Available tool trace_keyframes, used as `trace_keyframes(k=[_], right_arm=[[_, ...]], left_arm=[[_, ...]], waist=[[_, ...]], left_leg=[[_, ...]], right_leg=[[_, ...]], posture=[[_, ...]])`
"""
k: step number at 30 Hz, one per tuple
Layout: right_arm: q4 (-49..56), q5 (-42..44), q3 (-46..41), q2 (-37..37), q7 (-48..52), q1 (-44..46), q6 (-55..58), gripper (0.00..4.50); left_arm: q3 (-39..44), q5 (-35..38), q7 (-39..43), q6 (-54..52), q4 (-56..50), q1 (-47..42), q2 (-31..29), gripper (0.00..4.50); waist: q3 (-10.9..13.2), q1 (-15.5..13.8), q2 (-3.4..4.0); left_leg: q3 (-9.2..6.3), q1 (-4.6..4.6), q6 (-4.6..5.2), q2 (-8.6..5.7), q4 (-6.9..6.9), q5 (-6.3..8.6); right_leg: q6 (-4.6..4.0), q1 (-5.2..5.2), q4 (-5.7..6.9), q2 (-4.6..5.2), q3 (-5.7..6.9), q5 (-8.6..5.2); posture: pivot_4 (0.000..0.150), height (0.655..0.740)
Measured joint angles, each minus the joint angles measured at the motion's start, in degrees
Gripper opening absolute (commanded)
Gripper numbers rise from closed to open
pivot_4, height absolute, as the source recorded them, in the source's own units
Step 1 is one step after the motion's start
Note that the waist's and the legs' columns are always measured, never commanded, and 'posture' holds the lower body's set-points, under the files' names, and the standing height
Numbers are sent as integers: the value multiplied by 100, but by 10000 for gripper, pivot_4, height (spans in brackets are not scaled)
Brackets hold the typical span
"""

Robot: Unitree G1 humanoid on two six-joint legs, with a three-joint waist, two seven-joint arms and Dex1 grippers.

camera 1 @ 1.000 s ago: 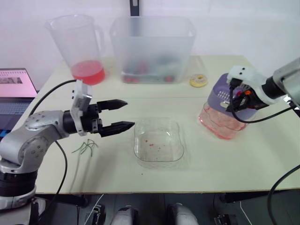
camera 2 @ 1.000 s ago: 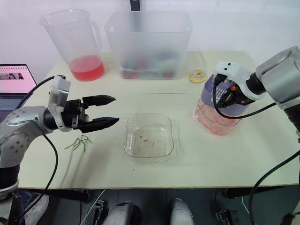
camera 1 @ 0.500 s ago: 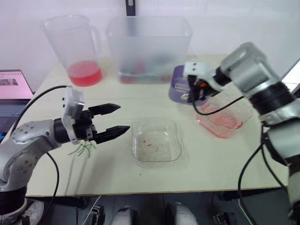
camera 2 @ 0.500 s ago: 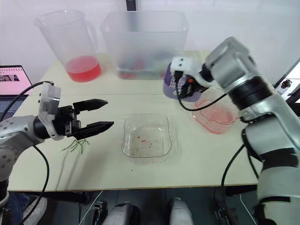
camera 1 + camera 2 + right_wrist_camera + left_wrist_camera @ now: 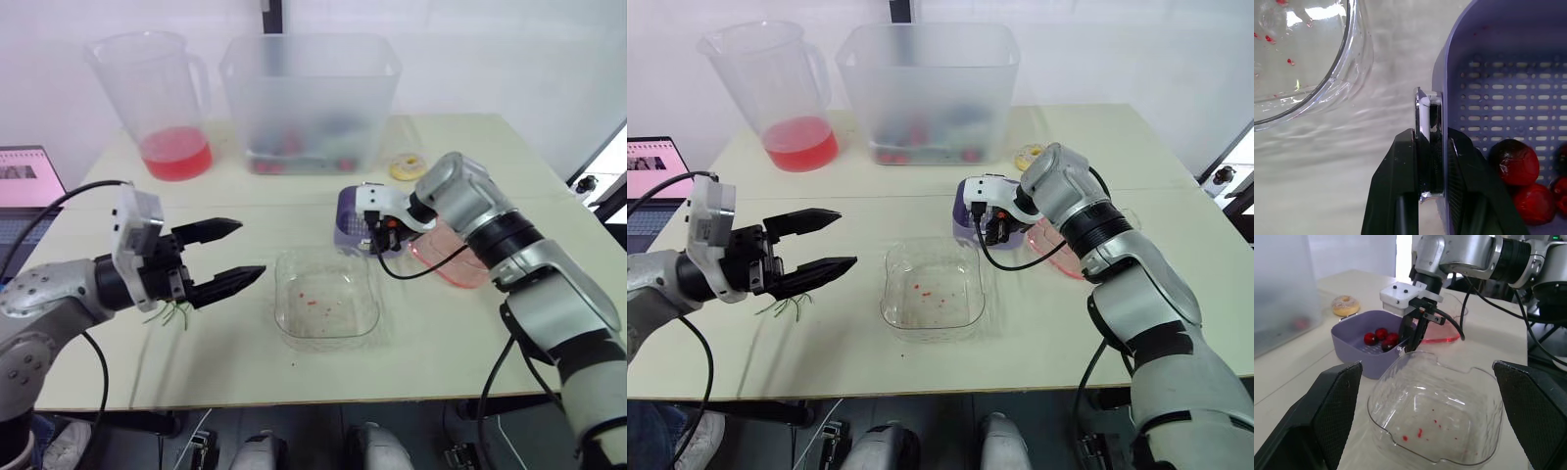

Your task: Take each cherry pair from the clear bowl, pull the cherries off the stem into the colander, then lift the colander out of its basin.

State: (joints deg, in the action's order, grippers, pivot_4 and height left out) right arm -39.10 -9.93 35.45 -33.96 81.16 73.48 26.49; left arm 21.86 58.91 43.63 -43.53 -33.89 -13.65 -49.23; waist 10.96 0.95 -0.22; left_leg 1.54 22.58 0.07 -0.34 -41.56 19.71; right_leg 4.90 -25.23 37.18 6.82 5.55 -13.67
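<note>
The purple colander (image 5: 353, 215) stands low beside the clear bowl's (image 5: 326, 294) far right corner, left of the pink basin (image 5: 460, 257). I cannot tell whether it touches the table. Several dark red cherries (image 5: 1382, 338) lie in it. My right gripper (image 5: 377, 235) is shut on the colander's rim (image 5: 1442, 73), one finger inside and one outside. The bowl holds only red specks. My left gripper (image 5: 235, 253) hovers open and empty just left of the bowl. Green stems (image 5: 176, 313) lie on the table under it.
A jug with red liquid (image 5: 162, 103) and a large translucent tub (image 5: 309, 98) stand along the back. A small doughnut (image 5: 404, 166) lies behind the colander. A laptop (image 5: 24, 181) sits at the far left edge.
My right arm has lifted the colander out of the pink basin and carried it left and down beside the clear bowl. The left gripper stays open near the bowl.
</note>
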Motion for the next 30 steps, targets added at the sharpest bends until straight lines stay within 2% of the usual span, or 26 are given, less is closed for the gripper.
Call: trace_keyframes(k=[5,6,9,13,16,19,21,25,27,30], right_arm=[[-2,-68,-94,0,2,-2,-58,43213],[39,-22,-219,-13,52,4,72,44230],[150,206,-615,-168,292,275,618,44230],[524,349,-1170,-840,462,861,1069,44230],[699,447,-1687,-1417,313,753,1154,44230],[1440,1019,-2425,-2199,628,-364,1005,44230],[2072,1470,-3143,-2637,747,-1630,950,44230],[2982,2195,-4626,-2629,388,-3308,1073,44230],[3562,2488,-5614,-2596,290,-4452,980,44230],[4385,2994,-6686,-2440,137,-5471,1324,44230]], left_arm=[[-63,-27,-12,5,4,-8,-30,45000],[-94,-71,-4,5,18,-32,-51,45000],[-222,-173,-11,13,156,-187,-110,45000],[-540,-539,-178,153,414,-692,0,45000],[-778,-877,-170,282,608,-828,25,45000],[-1007,-1146,-120,378,806,-948,90,45000],[-1101,-1342,-50,469,978,-954,120,45000],[-1233,-1621,242,666,1169,-848,98,45000],[-1174,-1738,381,703,1312,-674,-7,45000],[-1061,-1884,506,761,1462,-376,-98,45000]], waist=[[0,-15,0],[0,-18,0],[4,-27,6],[1,-63,1],[-2,-52,-3],[-1,-95,-4],[-1,-129,-3],[0,-112,4],[0,-157,4],[0,-163,8]], left_leg=[[0,0,0,-1,-1,0],[0,1,0,-1,-1,0],[0,2,0,-2,-1,0],[-7,5,0,-6,0,0],[-3,2,1,-7,1,0],[-3,1,1,-4,4,1],[4,-4,1,-3,7,0],[16,-18,0,8,5,0],[13,-21,-1,8,9,-1],[11,-23,-1,6,3,-1]], right_leg=[[0,1,-1,1,0,0],[0,1,0,1,0,0],[0,0,0,1,0,0],[0,4,-4,1,2,0],[0,8,-6,1,1,0],[0,9,-6,1,5,0],[1,9,-4,3,5,0],[1,10,8,-1,-1,0],[1,14,5,-2,1,0],[1,21,4,0,0,0]], posture=[[1500,6886],[1500,6886],[1500,6886],[1500,6886],[1500,6886],[1500,6886],[1500,6886],[1500,6886],[1500,6886],[1500,6886]])
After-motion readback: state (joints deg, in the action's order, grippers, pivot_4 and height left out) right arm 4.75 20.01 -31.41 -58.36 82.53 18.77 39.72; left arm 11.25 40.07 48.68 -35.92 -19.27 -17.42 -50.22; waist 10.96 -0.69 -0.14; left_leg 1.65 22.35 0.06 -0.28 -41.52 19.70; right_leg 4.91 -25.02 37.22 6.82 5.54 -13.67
